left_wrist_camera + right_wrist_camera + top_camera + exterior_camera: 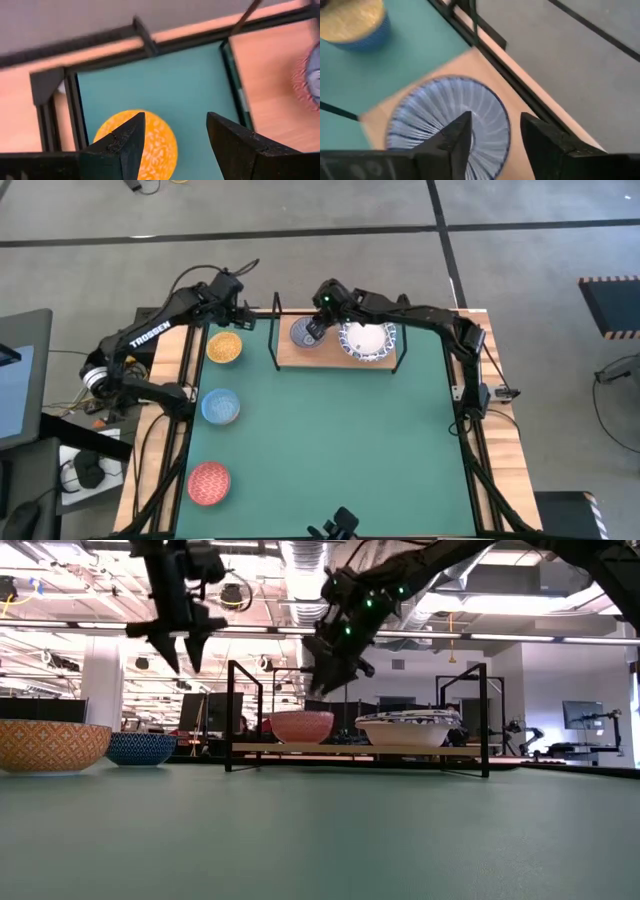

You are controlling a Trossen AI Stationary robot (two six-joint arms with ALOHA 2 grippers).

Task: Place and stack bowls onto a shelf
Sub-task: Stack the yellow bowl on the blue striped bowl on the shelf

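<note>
The shelf (385, 363), a light-wood board in a black wire frame, stands at the mat's far edge. On its left part sits the dark striped bowl (302, 335), and on its right a stack of white, blue-rimmed bowls (368, 341). My right gripper (316, 328) hangs open just above the striped bowl (445, 115), clear of its rim in the low view (320, 688). My left gripper (243, 320) is open and raised (180, 666) over the far side of the yellow bowl (157, 145). The yellow (224, 346), light blue (220, 407) and red (209, 482) bowls rest on the mat.
The green mat (340, 450) is bare across its middle and right. The three small bowls line its left side. The shelf's black wire uprights (232, 715) rise beside the striped bowl. The wooden table's border (500, 450) frames the mat.
</note>
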